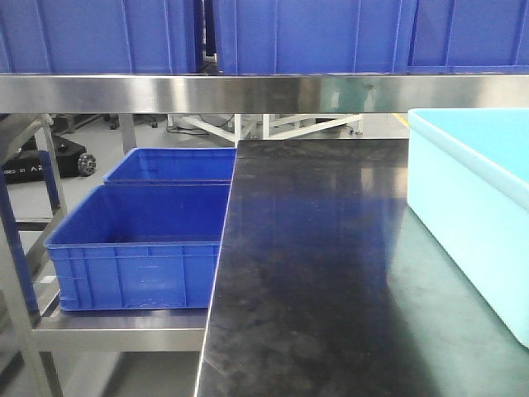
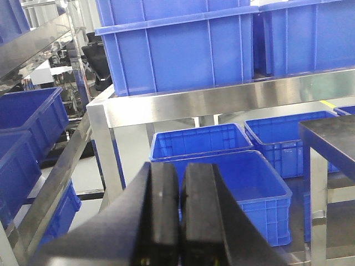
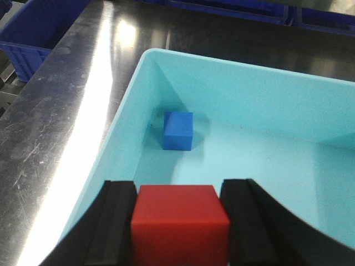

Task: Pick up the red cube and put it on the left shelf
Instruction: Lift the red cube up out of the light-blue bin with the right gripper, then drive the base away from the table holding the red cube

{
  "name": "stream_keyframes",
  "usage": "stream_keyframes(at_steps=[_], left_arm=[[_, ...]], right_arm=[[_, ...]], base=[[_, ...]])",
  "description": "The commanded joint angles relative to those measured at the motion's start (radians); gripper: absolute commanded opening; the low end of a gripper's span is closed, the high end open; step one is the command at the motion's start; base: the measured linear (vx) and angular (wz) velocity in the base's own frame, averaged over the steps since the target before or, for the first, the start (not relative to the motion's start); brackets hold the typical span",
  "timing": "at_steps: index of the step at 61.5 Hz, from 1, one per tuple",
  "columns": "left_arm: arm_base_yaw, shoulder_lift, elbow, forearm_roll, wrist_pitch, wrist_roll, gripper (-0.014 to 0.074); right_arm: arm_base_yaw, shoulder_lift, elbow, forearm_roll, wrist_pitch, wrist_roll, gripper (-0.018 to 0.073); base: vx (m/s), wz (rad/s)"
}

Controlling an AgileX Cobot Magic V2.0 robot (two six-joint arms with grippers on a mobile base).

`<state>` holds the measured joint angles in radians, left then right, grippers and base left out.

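Over the turquoise bin, the right tool clamps the red cube squarely, ready for carrying; the left tool sits closed, empty.

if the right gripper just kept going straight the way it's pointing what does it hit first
Probably the floor of the light blue bin, with the red cube held in the right gripper landing first. The blue cube sits just left of that line; depth is hard to judge.

red cube: bottom cut off | cyan bin: right side cut off
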<state>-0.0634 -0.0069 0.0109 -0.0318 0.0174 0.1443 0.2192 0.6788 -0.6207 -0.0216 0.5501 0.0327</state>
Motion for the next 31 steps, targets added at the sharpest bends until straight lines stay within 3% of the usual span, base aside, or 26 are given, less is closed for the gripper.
stream_keyframes(at_steps=[1, 31], left_arm=[[0.002, 0.008, 0.022, -0.010, -0.083, 0.001, 0.0106], [0.002, 0.008, 0.022, -0.010, -0.083, 0.001, 0.0106]], right_arm=[[0.001, 0.008, -0.031, -0.002, -0.071, -0.009, 0.0059], [0.001, 0.008, -0.031, -0.002, -0.071, -0.009, 0.0059]], base=[[0.00, 0.00], [0.00, 0.00]])
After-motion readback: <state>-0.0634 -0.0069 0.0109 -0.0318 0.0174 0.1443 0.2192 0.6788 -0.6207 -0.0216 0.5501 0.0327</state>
